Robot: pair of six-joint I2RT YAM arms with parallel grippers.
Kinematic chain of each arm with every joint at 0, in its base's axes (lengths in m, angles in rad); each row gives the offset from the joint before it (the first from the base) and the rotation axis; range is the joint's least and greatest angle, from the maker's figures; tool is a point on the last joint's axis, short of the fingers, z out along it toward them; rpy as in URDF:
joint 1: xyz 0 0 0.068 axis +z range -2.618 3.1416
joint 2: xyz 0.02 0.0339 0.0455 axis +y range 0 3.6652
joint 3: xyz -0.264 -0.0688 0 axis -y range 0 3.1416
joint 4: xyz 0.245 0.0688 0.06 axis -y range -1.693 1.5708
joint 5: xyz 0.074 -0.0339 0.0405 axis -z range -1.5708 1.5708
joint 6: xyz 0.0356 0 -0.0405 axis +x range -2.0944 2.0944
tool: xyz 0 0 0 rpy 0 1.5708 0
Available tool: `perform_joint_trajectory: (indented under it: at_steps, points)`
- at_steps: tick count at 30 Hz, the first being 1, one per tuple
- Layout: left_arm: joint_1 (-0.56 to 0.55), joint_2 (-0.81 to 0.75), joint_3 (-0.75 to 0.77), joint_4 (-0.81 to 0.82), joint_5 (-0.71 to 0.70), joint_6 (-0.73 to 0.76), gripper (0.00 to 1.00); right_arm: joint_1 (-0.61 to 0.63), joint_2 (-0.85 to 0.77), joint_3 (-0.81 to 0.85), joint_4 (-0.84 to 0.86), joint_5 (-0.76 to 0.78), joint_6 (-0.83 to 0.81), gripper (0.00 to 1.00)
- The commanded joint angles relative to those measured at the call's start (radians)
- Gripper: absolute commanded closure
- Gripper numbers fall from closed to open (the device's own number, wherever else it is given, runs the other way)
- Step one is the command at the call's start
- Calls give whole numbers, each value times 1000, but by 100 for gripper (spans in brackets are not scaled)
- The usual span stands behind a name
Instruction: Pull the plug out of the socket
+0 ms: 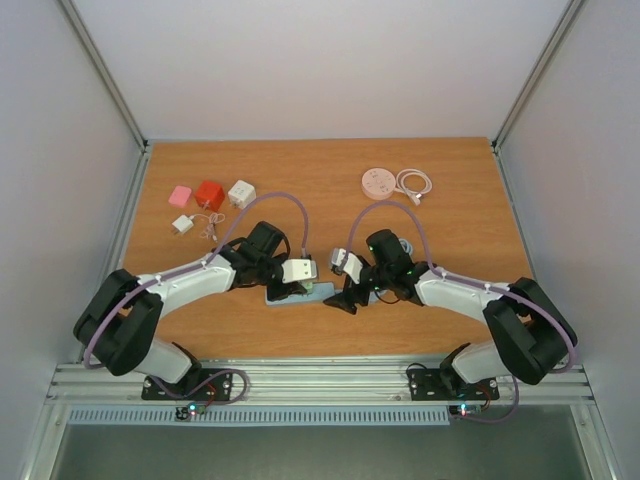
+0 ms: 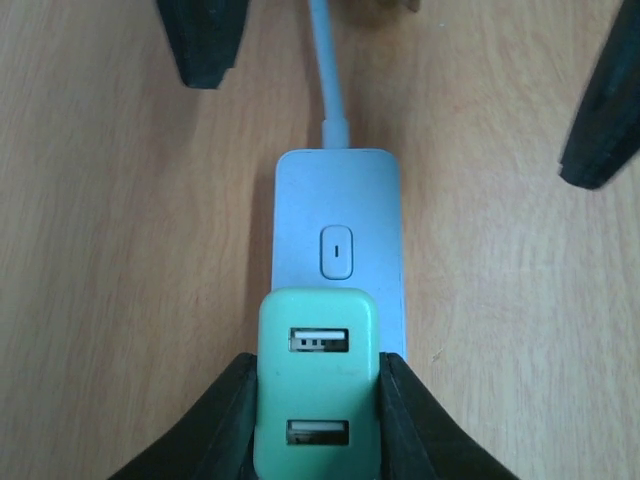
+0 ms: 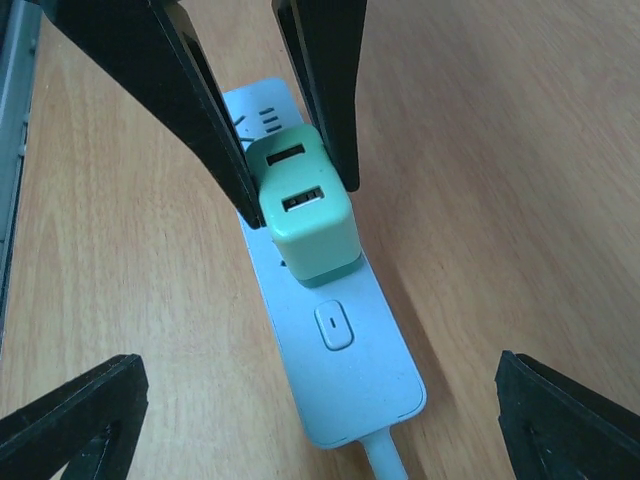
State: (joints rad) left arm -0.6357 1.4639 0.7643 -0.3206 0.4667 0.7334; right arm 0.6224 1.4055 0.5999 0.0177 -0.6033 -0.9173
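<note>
At upper left, chargers (image 1: 209, 194) are lying; at centre, left end effector (image 2: 318, 405) is clamping the plug (image 2: 318, 370) (right end effector (image 3: 320, 418) gaping).

Left wrist: plug (image 2: 318, 385) and the left gripper (image 2: 316, 362) fingers run off the bottom edge; cable (image 2: 328, 70) exits at the top. Right wrist: far end of the power strip (image 3: 345, 370) shows between those fingers, cable cut at the bottom edge. We can't see the prongs in any view, so seating depth is unknown. Top view: left arm (image 1: 190, 280) covers part of the power strip, we get only a sliver of plug. Small blocks (image 1: 210, 195) far left are possibly chargers, too small to confirm.
</note>
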Motion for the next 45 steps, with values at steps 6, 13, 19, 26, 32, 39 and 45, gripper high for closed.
perform_joint_trajectory:
  at_steps: [6, 13, 19, 26, 32, 39, 45]
  points:
    - [46, -34, -16, -18, 13, 111, 81, 21, 57, 36, 84, -63, -15, 4]
    - [131, -49, -14, -97, 71, 266, 80, 72, 188, 77, 220, -115, 39, 4]
    - [154, -27, 4, -115, 130, 312, 81, 90, 325, 119, 316, -107, 31, 6]
    - [155, -22, -3, -78, 176, 298, 81, 99, 419, 156, 336, -92, 14, 10]
    - [157, 2, 21, -76, 212, 277, 81, 121, 456, 157, 341, -81, 0, 20]
    - [166, -3, 21, -88, 223, 283, 82, 130, 480, 95, 444, -24, 1, 32]
    - [166, -35, 22, -94, 267, 264, 82, 131, 489, 78, 471, -11, 5, 52]
